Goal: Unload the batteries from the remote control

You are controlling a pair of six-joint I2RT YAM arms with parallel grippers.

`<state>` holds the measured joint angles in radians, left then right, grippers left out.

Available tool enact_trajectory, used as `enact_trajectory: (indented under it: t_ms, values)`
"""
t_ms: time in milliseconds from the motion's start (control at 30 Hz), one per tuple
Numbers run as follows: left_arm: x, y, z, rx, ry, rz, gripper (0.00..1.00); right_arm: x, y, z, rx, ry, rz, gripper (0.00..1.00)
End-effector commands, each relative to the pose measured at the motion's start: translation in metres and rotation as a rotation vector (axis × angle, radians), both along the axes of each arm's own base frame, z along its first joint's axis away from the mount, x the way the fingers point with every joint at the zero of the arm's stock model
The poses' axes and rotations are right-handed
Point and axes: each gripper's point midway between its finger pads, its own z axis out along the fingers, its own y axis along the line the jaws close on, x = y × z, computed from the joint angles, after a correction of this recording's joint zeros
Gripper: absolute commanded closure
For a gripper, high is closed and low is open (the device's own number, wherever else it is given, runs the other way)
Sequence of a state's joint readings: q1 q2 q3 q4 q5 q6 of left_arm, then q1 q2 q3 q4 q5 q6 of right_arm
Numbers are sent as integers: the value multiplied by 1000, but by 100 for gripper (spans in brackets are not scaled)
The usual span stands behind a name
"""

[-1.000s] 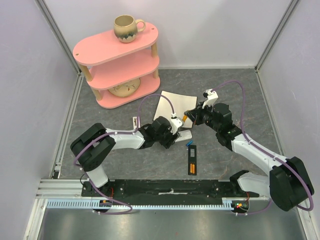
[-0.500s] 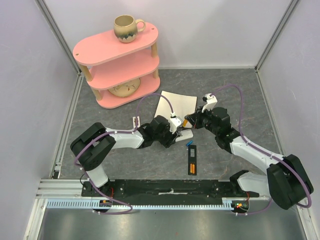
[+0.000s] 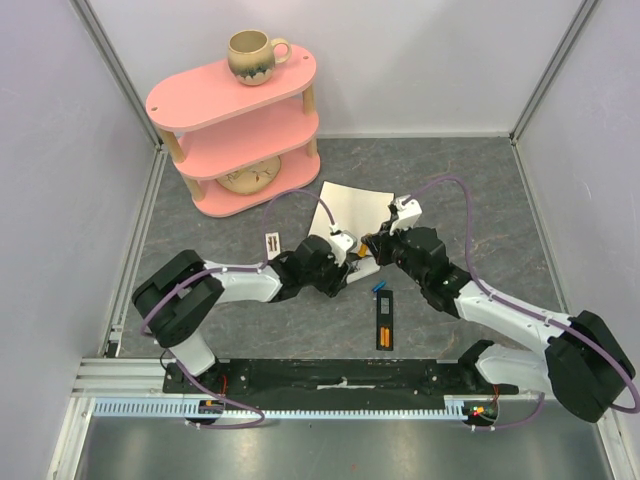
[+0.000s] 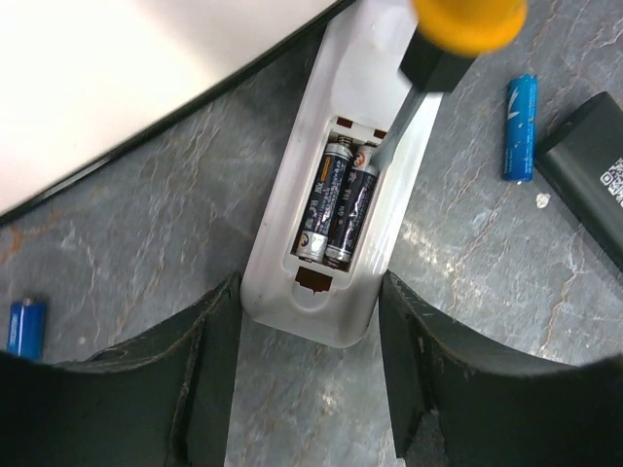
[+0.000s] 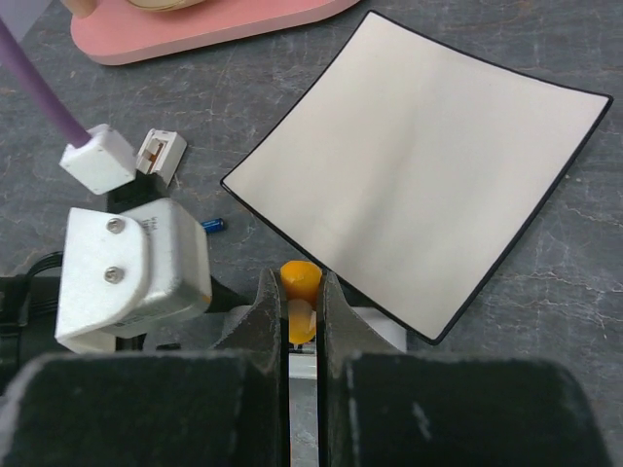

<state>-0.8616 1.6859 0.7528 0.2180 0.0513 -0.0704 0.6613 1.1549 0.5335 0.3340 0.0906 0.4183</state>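
Note:
A white remote control (image 4: pixel 321 311) lies open side up on the grey floor, with two dark batteries (image 4: pixel 336 204) side by side in its compartment. My left gripper (image 4: pixel 307 292) is shut on the remote's near end, one finger against each side. My right gripper (image 5: pixel 302 282) is shut on an orange-handled screwdriver (image 5: pixel 300 277). The screwdriver's metal tip (image 4: pixel 389 136) reaches down into the far end of the compartment, at the right-hand battery. In the top view both grippers meet over the remote (image 3: pixel 365 268). Loose blue batteries (image 4: pixel 521 126) (image 4: pixel 24 326) lie on either side.
A black remote (image 3: pixel 385 320) holding orange cells lies nearer the arm bases, with a blue battery (image 3: pixel 380 287) beside it. A square white plate (image 3: pixel 352 207) lies just beyond the grippers. A small battery holder (image 3: pixel 273 243) rests to the left. A pink shelf (image 3: pixel 235 130) with a mug (image 3: pixel 252 55) stands at the back left.
My right gripper has carried the screwdriver left and down to the white remote. My left gripper's fingers have closed in on the remote's sides.

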Motion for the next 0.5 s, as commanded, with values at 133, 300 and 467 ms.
enact_trajectory:
  t_ms: [133,300,467]
  values:
    - [-24,38,-22,78,108,203,98,7,-8,28,30,-116,-92,100]
    - [-25,41,-30,117,111,216,98,5,1,27,62,-112,-59,100]
    - [-27,43,-38,138,123,217,98,5,13,22,82,-94,-29,100]
